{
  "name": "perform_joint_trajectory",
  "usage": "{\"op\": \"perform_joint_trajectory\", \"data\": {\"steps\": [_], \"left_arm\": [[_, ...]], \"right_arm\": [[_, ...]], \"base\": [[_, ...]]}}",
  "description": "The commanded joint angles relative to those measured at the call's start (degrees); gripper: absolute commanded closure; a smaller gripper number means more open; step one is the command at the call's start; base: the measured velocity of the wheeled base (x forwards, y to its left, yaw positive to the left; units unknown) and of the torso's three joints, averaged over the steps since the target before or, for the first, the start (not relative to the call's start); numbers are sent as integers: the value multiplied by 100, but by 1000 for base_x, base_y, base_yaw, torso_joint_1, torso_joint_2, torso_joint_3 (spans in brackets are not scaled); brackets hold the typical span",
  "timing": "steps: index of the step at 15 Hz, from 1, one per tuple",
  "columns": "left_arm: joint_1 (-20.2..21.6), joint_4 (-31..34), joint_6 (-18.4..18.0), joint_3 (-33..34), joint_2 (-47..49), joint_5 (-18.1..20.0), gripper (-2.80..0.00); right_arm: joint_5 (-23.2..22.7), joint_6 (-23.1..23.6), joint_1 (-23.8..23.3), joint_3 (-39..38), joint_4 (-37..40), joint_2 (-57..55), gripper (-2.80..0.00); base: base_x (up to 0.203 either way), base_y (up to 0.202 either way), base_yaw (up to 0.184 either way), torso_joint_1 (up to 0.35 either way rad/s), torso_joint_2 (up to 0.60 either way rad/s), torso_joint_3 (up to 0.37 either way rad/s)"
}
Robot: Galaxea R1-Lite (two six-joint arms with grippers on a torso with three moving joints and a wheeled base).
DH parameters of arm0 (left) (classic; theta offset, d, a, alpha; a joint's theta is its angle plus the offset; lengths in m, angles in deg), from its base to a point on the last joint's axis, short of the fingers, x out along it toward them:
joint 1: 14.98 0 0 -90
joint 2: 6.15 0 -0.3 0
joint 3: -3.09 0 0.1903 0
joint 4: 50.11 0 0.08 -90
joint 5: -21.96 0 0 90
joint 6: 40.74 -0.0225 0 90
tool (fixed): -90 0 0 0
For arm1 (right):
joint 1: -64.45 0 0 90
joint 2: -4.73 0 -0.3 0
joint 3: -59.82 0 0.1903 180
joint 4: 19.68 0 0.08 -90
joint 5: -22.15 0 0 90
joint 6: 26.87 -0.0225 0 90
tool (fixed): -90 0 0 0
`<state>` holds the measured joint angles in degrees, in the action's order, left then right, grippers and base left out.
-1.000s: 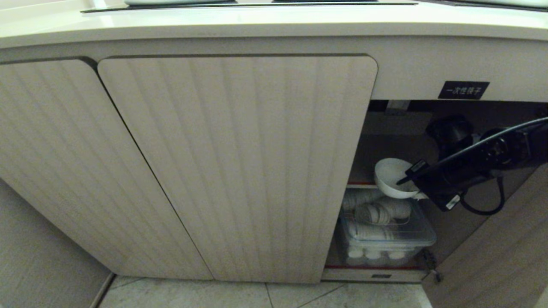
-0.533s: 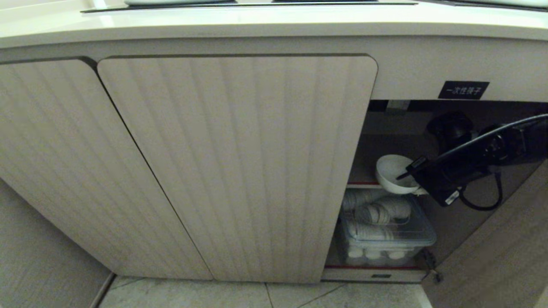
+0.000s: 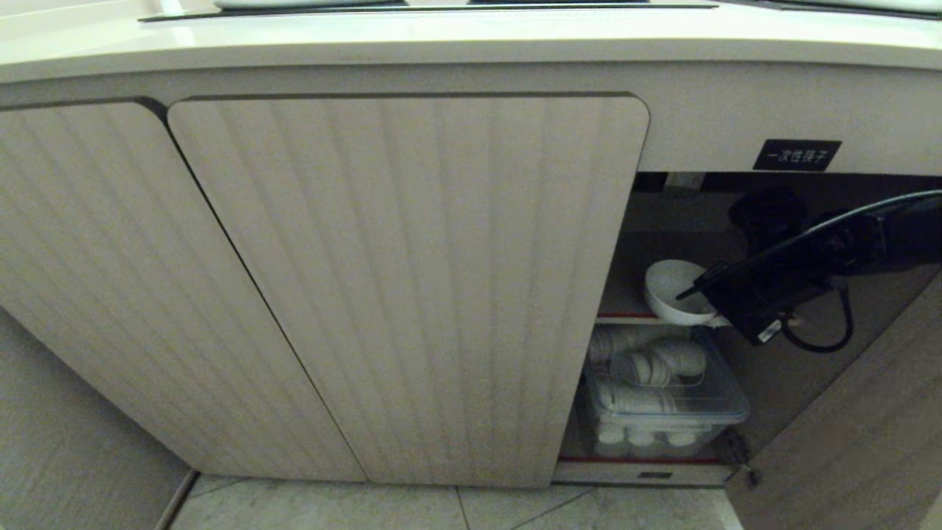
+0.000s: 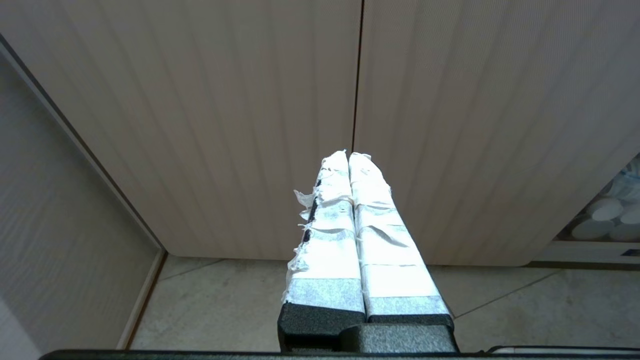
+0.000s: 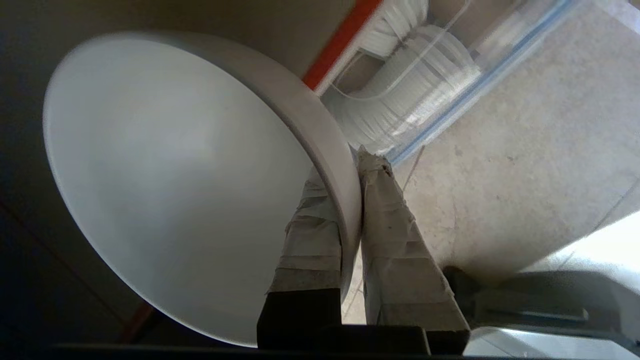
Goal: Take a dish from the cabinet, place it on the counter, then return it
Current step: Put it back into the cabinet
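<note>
The right gripper has its jaws clamped on the bowl rim; the bowl lies at nine o'clock, above the red-edged shelf.

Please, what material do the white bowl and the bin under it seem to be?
The bowl looks like glazed ceramic: plain white, smooth, with a thick rounded rim and soft sheen. The bin looks like clear plastic: the stacked white cups show through its walls.
</note>
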<state>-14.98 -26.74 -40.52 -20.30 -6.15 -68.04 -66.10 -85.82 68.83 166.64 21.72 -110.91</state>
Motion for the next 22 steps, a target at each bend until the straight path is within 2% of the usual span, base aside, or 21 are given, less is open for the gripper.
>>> {"op": "perform_joint_trajectory", "data": {"steps": [1, 13, 17, 22], "left_arm": [[0, 0, 4, 2, 0, 0, 0], [0, -3, 4, 2, 0, 0, 0], [0, -1, 4, 1, 0, 0, 0], [0, 0, 4, 0, 0, 0, 0]], "right_arm": [[10, 34, 2, 112, -2, -131, 0], [44, 135, -42, 1007, 147, -670, 0], [262, 121, -42, 1365, 253, -872, 0], [255, 113, -42, 1402, 252, -907, 0]], "base": [[0, 0, 0, 0, 0, 0], [0, 0, 0, 0, 0, 0], [0, 0, 0, 0, 0, 0], [0, 0, 0, 0, 0, 0]]}}
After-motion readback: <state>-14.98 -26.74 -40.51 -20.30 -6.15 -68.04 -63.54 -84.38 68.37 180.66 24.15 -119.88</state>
